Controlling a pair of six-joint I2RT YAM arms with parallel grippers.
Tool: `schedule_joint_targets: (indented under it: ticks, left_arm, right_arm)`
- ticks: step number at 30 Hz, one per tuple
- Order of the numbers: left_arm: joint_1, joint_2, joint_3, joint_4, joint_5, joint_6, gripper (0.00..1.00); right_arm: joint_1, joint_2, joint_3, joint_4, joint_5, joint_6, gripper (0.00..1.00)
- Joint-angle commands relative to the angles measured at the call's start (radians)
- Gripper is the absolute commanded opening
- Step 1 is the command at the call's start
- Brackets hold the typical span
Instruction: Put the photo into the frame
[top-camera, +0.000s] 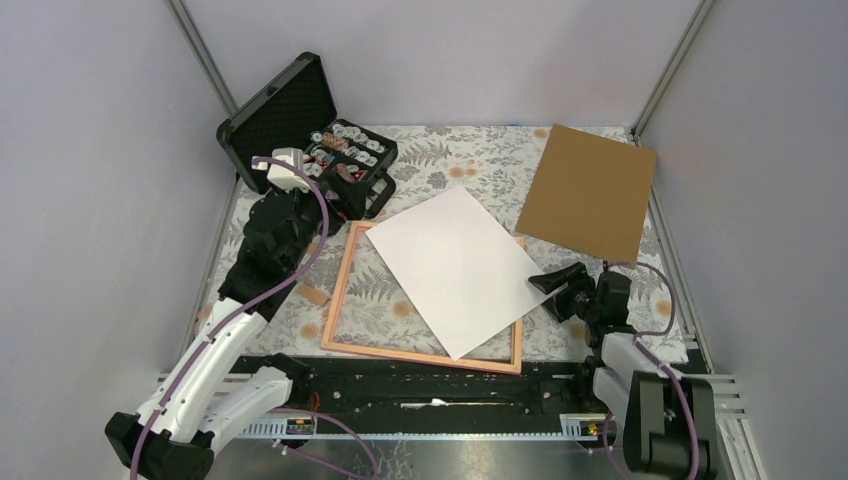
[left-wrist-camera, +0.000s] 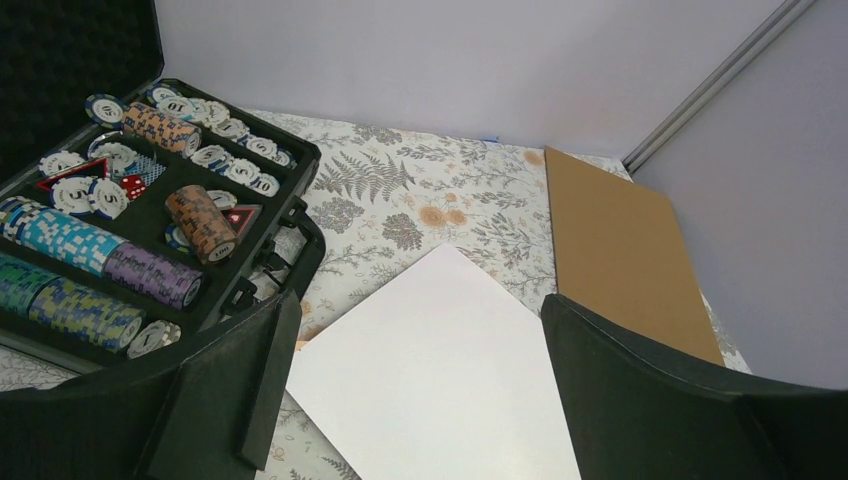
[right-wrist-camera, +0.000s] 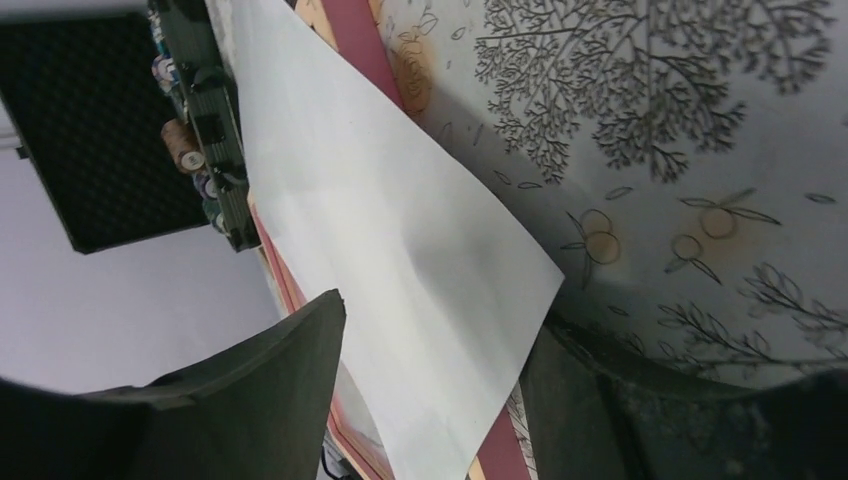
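Thin white-backed photo lies crooked on pinkish-orange wooden frame, not seated; left gripper and right gripper, at three o'clock, gape empty

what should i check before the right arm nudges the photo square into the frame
1. Photo squared to the frame: not ok. It lies turned, with corners overhanging.
2. Printed side facing the pane: cannot tell, only the white back shows.
3. Right tool open at the photo's right corner: ok, the corner shows between its fingers.
4. Left tool free: ok, open and holding nothing.
5. Backing board off the frame opening: ok, it lies far right.
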Motion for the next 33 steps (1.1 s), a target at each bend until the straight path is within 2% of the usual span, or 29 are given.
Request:
schedule_joint_targets:
  ticks: [1,6,8,10,14,17,19,21,24,28,33]
  left_arm:
    - [-0.006,-0.020,0.009,0.064,0.005,-0.003,0.99]
    - [-0.010,-0.017,0.008,0.065,0.005,-0.001,0.99]
    - [-0.011,-0.013,0.007,0.064,0.003,0.000,0.99]
    - [-0.014,-0.013,0.007,0.063,0.002,0.001,0.99]
    - [-0.018,-0.007,0.007,0.064,-0.002,0.003,0.99]
    - [-0.020,-0.007,0.007,0.064,0.000,0.002,0.99]
    - [-0.021,-0.007,0.007,0.064,0.004,0.001,0.99]
    - [-0.022,-0.005,0.007,0.065,0.006,-0.002,0.99]
    - [-0.025,0.001,0.006,0.065,0.009,-0.003,0.99]
    - [-0.030,0.006,0.006,0.068,0.015,-0.005,0.99]
    - [-0.032,0.006,0.004,0.070,0.018,-0.006,0.99]
  right_arm:
    - [-0.007,0.126,-0.032,0.324,-0.054,0.014,0.65]
    - [-0.008,0.274,-0.011,0.652,-0.115,0.027,0.38]
    - [-0.016,0.320,0.033,0.710,-0.165,0.024,0.14]
    - [-0.031,0.353,0.088,0.703,-0.217,0.036,0.01]
    - [-0.060,0.404,0.187,0.615,-0.369,0.097,0.00]
    - [-0.082,0.442,0.293,0.324,-0.493,0.029,0.00]
    - [-0.097,0.467,0.362,0.068,-0.542,-0.067,0.00]
    - [-0.101,0.496,0.428,-0.160,-0.570,-0.201,0.00]
    - [-0.103,0.533,0.491,-0.388,-0.574,-0.355,0.00]
    - [-0.085,0.609,0.531,-0.429,-0.573,-0.427,0.00]
    - [0.048,0.670,0.608,-0.430,-0.528,-0.447,0.00]
